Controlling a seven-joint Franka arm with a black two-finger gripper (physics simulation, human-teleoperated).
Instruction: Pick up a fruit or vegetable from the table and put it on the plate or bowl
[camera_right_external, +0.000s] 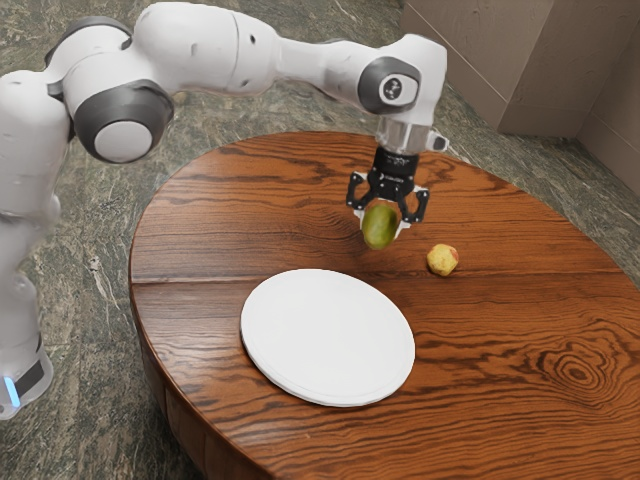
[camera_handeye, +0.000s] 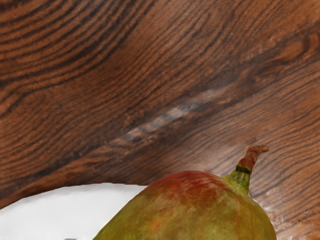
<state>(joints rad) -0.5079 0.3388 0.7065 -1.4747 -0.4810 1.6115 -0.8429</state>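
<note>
Before me stood a round table (camera_right_external: 250, 200) of reddish-brown wood with a bold, wavy grain and a thick edge. Beneath it lay a floor (camera_right_external: 90, 300) of grey-green veined stone. Beige wall panels (camera_right_external: 520, 60) closed the far corner at the exterior view's right. A soft, pale sheen streaked the wood.

A round wooden tabletop (camera_right_external: 250, 200), reddish-brown with dark wavy grain, shows a ringed knot pattern near its edge at the exterior view's right. In the wrist view its grain runs in slanted bands crossed by a pale glossy streak. Around it lies a floor (camera_right_external: 100, 330) of grey-green marbled stone, and beige flat-sided panels (camera_right_external: 520, 60) stand beyond the tabletop at the exterior view's upper right.
</note>
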